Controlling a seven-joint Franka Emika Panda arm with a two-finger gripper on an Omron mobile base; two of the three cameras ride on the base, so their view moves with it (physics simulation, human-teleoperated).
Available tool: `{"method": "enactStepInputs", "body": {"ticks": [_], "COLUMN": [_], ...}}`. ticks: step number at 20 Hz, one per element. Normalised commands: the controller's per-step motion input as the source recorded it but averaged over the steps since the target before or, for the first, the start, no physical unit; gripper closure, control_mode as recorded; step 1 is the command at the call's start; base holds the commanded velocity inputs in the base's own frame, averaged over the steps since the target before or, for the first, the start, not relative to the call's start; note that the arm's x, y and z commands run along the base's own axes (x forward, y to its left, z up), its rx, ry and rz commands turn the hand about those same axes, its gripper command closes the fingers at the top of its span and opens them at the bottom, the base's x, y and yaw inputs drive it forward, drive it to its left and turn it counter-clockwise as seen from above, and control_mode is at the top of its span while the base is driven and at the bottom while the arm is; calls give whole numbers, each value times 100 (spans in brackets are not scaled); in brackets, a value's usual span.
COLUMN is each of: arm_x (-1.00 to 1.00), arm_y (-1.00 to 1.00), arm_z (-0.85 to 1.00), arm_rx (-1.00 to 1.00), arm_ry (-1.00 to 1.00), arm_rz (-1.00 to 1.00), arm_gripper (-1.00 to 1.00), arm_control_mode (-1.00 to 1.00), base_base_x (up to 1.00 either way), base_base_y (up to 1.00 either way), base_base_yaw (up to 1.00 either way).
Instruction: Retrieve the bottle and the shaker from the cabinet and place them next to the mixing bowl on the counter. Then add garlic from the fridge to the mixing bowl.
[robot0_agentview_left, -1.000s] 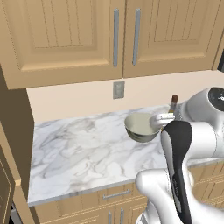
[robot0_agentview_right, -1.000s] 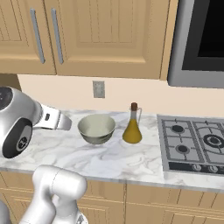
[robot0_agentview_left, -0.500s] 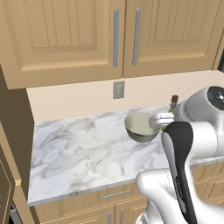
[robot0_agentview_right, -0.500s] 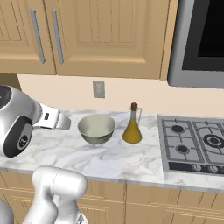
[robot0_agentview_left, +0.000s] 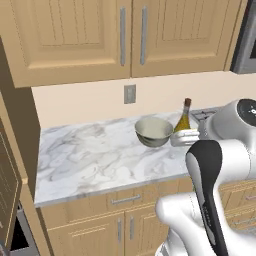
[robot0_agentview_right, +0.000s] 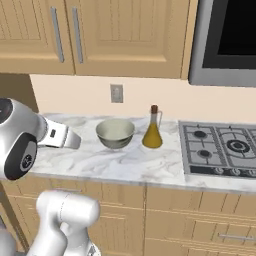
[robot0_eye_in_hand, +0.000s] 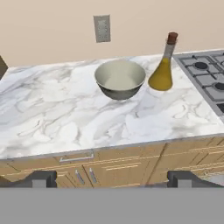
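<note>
The bottle (robot0_eye_in_hand: 162, 70), a clear cone-shaped flask of yellow liquid with a dark stopper, stands upright on the white marble counter (robot0_eye_in_hand: 52, 113). It is just right of the mixing bowl (robot0_eye_in_hand: 120, 78) and a small gap separates them. Both also show in the base views: the bottle (robot0_agentview_right: 152, 131) (robot0_agentview_left: 183, 120) beside the bowl (robot0_agentview_right: 115, 133) (robot0_agentview_left: 153, 131). My gripper (robot0_eye_in_hand: 113, 179) hangs back in front of the counter's edge, open, with nothing between its fingertips (robot0_eye_in_hand: 41, 178). The shaker, the garlic and the fridge are out of view.
A gas stove (robot0_agentview_right: 220, 147) sits at the counter's right end, under a dark oven or microwave (robot0_agentview_right: 225, 40). Panelled upper cabinets with grey bar handles (robot0_agentview_right: 75, 30) hang above. An outlet (robot0_agentview_right: 116, 93) is on the wall. Wooden drawers (robot0_eye_in_hand: 78, 164) run below. A brown wooden panel (robot0_agentview_left: 9, 190) stands far left.
The whole picture has shifted upward a little in both base views, so the camera has moved. Bowl and bottle stay in place on the counter, and the gripper stays open.
</note>
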Motion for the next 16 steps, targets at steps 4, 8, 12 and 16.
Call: {"method": "enactStepInputs", "body": {"ticks": [4,8,12,16], "arm_x": [0,0,0,0], "arm_y": [0,0,0,0], "arm_z": [0,0,0,0], "arm_rx": [0,0,0,0], "arm_ry": [0,0,0,0], "arm_rz": [0,0,0,0], "arm_gripper": [-100,-100,-100,-100], "arm_control_mode": [100,100,100,100], "base_base_x": [-100,-100,-100,-100], "base_base_y": [0,0,9,66], "base_base_yaw": [0,2,12,15]}}
